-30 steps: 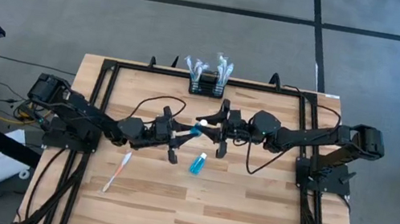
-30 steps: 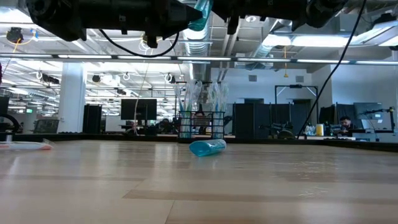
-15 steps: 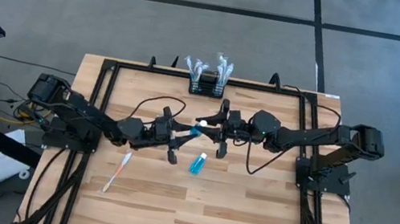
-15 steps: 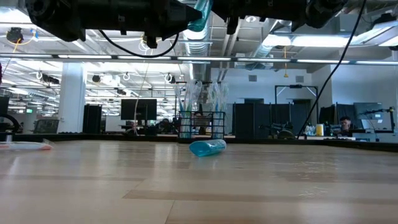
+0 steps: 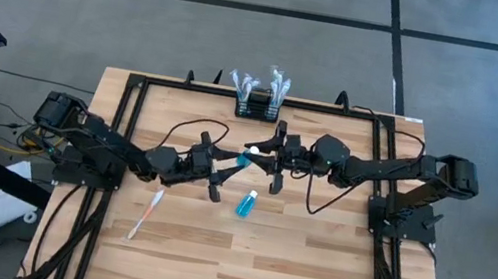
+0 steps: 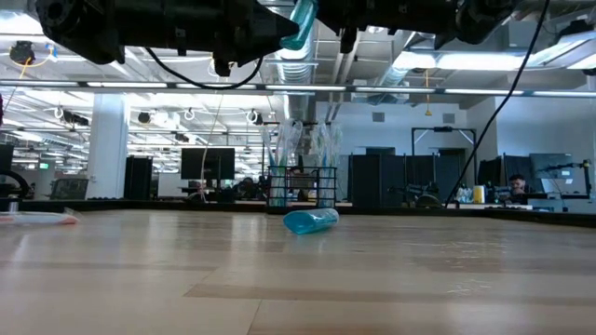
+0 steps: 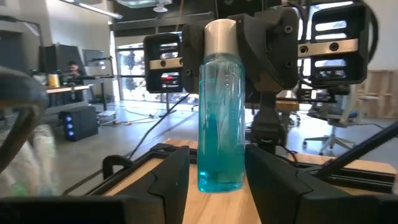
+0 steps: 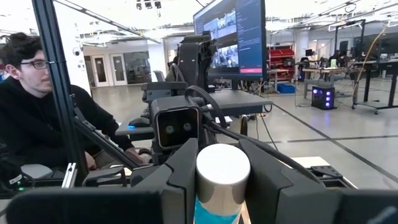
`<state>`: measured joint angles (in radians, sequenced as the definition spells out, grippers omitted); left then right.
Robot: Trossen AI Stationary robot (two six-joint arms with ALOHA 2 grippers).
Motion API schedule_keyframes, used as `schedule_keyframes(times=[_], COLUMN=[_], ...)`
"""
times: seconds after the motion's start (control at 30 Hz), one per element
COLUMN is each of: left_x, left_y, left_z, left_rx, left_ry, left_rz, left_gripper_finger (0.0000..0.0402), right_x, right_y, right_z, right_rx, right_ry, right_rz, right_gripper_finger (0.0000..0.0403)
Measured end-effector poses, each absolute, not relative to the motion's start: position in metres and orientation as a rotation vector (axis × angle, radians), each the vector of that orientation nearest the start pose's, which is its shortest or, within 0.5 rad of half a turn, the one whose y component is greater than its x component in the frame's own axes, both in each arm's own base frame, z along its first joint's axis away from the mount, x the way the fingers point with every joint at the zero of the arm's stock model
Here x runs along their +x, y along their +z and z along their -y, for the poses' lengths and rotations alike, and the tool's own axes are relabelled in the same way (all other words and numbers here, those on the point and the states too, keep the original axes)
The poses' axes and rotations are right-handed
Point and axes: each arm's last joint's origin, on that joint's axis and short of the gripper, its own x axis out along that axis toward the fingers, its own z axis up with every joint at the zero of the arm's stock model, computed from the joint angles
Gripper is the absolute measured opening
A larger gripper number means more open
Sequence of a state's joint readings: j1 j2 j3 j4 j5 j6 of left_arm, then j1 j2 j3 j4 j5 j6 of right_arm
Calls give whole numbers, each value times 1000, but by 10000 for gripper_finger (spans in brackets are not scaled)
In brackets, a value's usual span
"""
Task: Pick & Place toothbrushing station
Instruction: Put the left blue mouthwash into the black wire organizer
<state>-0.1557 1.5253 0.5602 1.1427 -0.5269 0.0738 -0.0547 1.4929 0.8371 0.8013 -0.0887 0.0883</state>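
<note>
We are judging the task underway: the toothbrush (image 5: pixel 146 214) is lying at the bench's (image 5: pixel 288 268) left, a second blue bottle (image 5: pixel 245 203) is resting mid-bench, and the black toothbrushing station (image 5: pixel 257 109) is sitting at the far edge. Above mid-bench, the left hand (image 5: pixel 216 167) is reaching rightward with fingers parted beside the raised blue bottle (image 7: pixel 219 106), whose capped end the right hand (image 5: pixel 270 155), reaching leftward, is gripping.
</note>
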Motion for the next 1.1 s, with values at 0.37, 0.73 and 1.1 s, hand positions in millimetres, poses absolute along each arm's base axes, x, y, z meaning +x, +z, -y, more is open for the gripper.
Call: schedule_keyframes(times=[0.37, 0.73, 1.1], left_x=[275, 247, 245], left_y=[218, 206, 204], left_z=[26, 22, 22], left_rx=[67, -11, -9], left_ry=[464, 448, 445], left_rz=[135, 128, 124], left_gripper_finger=[156, 150, 149], right_x=[324, 324, 348], right_y=[276, 266, 229], right_z=[34, 65, 114], right_rx=[68, 67, 104], right_ry=[-21, -122, -249], right_rz=[112, 83, 23], right_gripper_finger=[84, 84, 84])
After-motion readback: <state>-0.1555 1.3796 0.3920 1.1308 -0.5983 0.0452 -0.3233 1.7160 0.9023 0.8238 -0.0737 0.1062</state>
